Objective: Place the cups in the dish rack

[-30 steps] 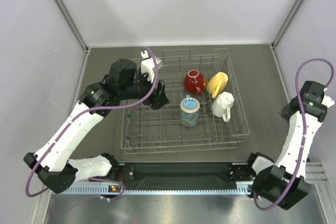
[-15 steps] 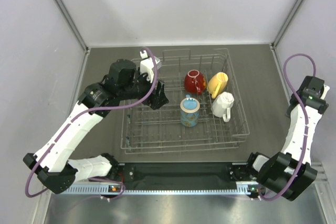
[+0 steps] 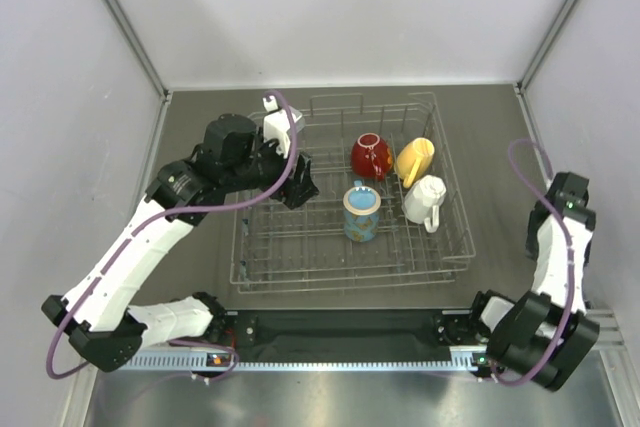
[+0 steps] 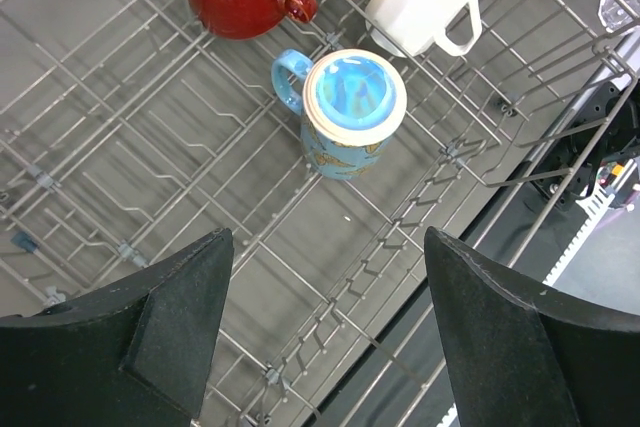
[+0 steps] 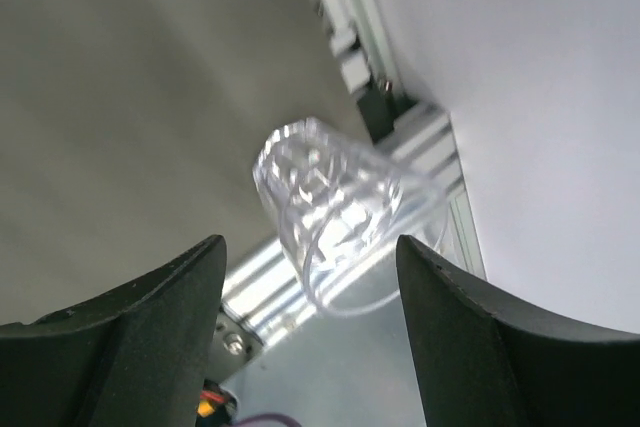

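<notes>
Currently going for the last cup: clear glass (image 5: 345,212) lies tipped at the counter's (image 3: 500,127) right edge, just ahead of the right end effector (image 5: 310,247), fingers wide, nothing gripped. Next it must close on the glass. Dish rack (image 3: 450,247) holds red cup (image 3: 371,155), yellow mug (image 3: 414,160), white mug (image 3: 425,199) and blue mug (image 3: 361,212); left end effector (image 4: 328,237) hovers wide and empty above it

Grey wire dish rack (image 3: 300,243). Noted: red cup (image 3: 371,155), yellow mug (image 3: 414,161), white mug (image 3: 425,198), blue mug (image 3: 361,213) patterned tan. Clear glass (image 5: 340,212).
</notes>
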Controlling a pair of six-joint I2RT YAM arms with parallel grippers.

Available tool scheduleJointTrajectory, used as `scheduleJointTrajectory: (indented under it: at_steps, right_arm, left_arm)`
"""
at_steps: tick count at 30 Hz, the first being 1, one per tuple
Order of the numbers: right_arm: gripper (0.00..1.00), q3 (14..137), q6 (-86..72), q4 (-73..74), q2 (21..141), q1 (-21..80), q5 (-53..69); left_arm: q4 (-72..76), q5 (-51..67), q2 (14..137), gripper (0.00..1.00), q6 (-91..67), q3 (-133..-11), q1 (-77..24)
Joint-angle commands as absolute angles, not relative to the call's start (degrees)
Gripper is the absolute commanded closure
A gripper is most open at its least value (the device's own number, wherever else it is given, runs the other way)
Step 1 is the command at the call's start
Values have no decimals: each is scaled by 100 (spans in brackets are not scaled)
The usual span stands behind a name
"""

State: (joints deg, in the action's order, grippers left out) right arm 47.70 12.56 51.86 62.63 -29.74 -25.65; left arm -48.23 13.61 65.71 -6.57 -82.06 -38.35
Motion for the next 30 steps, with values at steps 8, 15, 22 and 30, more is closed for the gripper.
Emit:
scheduleJointTrajectory:
  at_steps: [8,15,22,30]
  right_arm:
    - [42,4166,2276,4790,5686,-2962,-1934]
    - [51,3832,2443,4693,5748,-2988,-1986]
    - [58,3718,2514,4623,5810,-3076,-1986]
    - [67,3621,2558,4588,5880,-3225,-2065]
  left_arm:
    - [-4711,1327,6442,17,-519,-8183,-3981]
    - [-4746,1327,6442,17,-527,-8147,-3990]
    - [-4790,1248,6513,17,-483,-8244,-3990]
    - [-4808,1143,6557,16,-431,-8253,-3990]
